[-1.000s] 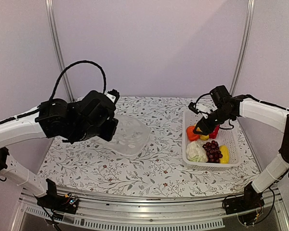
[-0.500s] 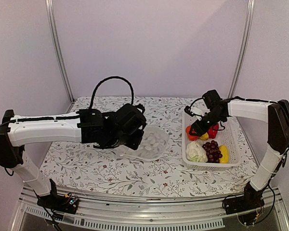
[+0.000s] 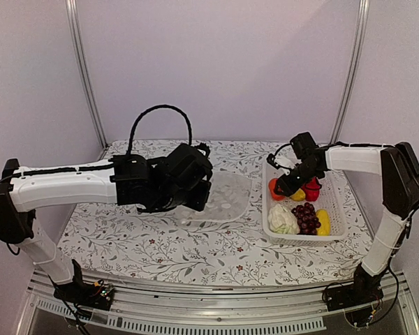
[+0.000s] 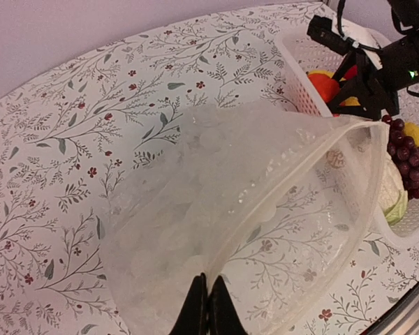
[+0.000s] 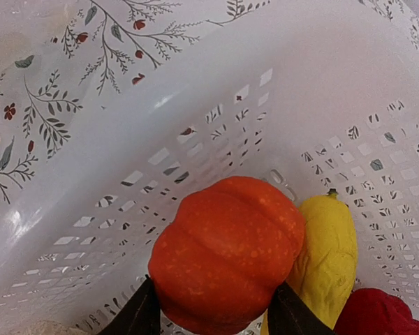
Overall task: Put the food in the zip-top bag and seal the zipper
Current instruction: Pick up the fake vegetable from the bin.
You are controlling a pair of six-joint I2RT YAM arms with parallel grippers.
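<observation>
Right end effector (image 5: 213, 314) straddles the orange pumpkin (image 5: 227, 258), possibly clamped already; the zip-top bag (image 4: 265, 202), pinched in the closed left end effector (image 4: 204, 307), waits to its left

Top view looks down from behind; wrist views sit close; all share the basket (image 5: 195, 146).

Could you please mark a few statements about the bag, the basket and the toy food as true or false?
The left gripper is shut on the clear plastic zip-top bag. True.
The orange toy pumpkin is inside the bag. False: it sits in the white slotted basket.
The right gripper has a finger on each side of the pumpkin. True.
The dark purple grape bunch is held by the left gripper. False: it lies in the basket.
</observation>
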